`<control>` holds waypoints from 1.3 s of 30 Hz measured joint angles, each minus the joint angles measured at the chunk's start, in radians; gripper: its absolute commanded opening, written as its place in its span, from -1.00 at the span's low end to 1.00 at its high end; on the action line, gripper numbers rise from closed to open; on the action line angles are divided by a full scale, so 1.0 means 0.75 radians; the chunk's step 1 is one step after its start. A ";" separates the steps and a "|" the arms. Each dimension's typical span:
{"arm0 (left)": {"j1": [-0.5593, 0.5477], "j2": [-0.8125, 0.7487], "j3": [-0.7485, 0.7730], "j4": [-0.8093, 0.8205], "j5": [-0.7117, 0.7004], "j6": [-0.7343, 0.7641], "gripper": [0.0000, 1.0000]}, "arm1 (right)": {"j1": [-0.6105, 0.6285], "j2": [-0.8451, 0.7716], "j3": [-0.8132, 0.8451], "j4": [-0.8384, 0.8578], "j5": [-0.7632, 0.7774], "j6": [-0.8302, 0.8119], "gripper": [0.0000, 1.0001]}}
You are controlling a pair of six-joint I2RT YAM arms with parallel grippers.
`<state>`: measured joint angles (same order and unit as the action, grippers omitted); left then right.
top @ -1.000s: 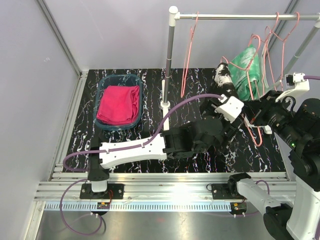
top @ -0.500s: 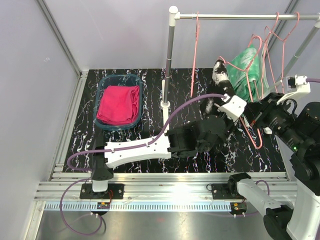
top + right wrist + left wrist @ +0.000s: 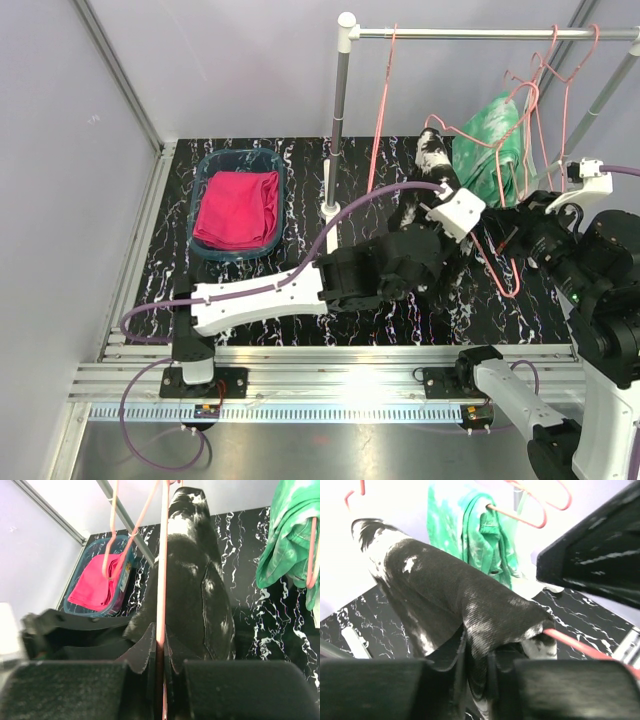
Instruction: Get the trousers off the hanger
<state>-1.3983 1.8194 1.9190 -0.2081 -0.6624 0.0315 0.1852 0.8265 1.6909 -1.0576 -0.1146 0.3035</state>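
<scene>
Two grippers are engaged: left gripper (image 3: 476, 656) is closed, pinching the black speckled trousers (image 3: 450, 595); right gripper (image 3: 160, 645) clamps the pink hanger (image 3: 162, 580). Green trousers (image 3: 490, 140) hang at 2 o'clock of these; magenta trousers (image 3: 237, 208) lie in the basket (image 3: 240, 153) at 9 o'clock.

The left arm (image 3: 380, 275) hides much of the black speckled trousers (image 3: 432, 155).

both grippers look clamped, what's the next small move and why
Probably the left gripper should draw the black speckled trousers sideways off the hanger, away from the right gripper. The left is shut on the cloth, the right is shut on the hanger wire, and the wire runs through the fold of cloth, so the garment is not yet free.
</scene>
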 measured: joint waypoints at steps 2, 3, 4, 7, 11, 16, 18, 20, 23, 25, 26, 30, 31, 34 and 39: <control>-0.001 -0.030 -0.007 -0.011 0.011 -0.004 -0.61 | 0.000 0.001 0.008 0.007 -0.001 0.000 -1.00; -0.001 -0.041 -0.007 -0.015 0.012 -0.004 -0.59 | 0.000 0.002 0.014 0.009 -0.002 0.000 -1.00; -0.001 -0.055 -0.007 -0.015 0.012 -0.003 -0.51 | 0.000 0.003 0.022 0.009 -0.003 0.000 -1.00; -0.002 -0.082 -0.007 -0.010 0.022 -0.004 -0.33 | 0.000 0.012 0.049 0.009 -0.005 0.000 -1.00; -0.003 -0.096 -0.007 -0.004 0.036 -0.009 -0.42 | 0.000 0.033 0.067 0.006 -0.004 -0.001 -1.00; -0.003 -0.096 -0.007 0.000 0.037 -0.006 -0.65 | 0.000 0.053 0.068 0.005 -0.028 0.010 -1.00; -0.004 -0.094 -0.007 0.002 0.037 -0.002 -0.53 | 0.000 0.060 0.082 0.002 -0.050 0.015 -1.00; -0.005 -0.090 -0.007 0.012 0.036 0.006 -0.29 | 0.000 0.066 0.106 -0.006 -0.064 0.021 -1.00; -0.005 -0.075 -0.007 0.037 0.033 0.007 -0.20 | 0.000 0.076 0.152 -0.024 -0.073 0.025 -1.00; -0.005 -0.063 -0.006 0.047 0.034 0.007 -0.11 | -0.001 0.078 0.182 -0.042 -0.074 0.024 -1.00; -0.006 -0.055 -0.006 0.051 0.034 0.007 -0.06 | -0.001 0.079 0.195 -0.050 -0.073 0.024 -1.00; -0.006 -0.028 -0.006 0.060 0.034 -0.001 0.02 | -0.001 0.081 0.221 -0.063 -0.072 0.023 -1.00; -0.006 -0.025 -0.007 0.060 0.034 -0.003 0.03 | -0.001 0.082 0.222 -0.066 -0.072 0.023 -1.00; -0.006 -0.023 -0.020 0.072 0.036 -0.009 0.11 | -0.001 0.086 0.224 -0.078 -0.071 0.024 -1.00; -0.006 -0.017 -0.035 0.096 0.036 -0.014 0.18 | -0.001 0.097 0.224 -0.102 -0.072 0.024 -1.00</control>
<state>-1.4029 1.8069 1.8931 -0.1364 -0.6353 0.0212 0.1848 0.8993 1.8591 -1.1343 -0.1684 0.3218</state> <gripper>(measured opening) 0.568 0.095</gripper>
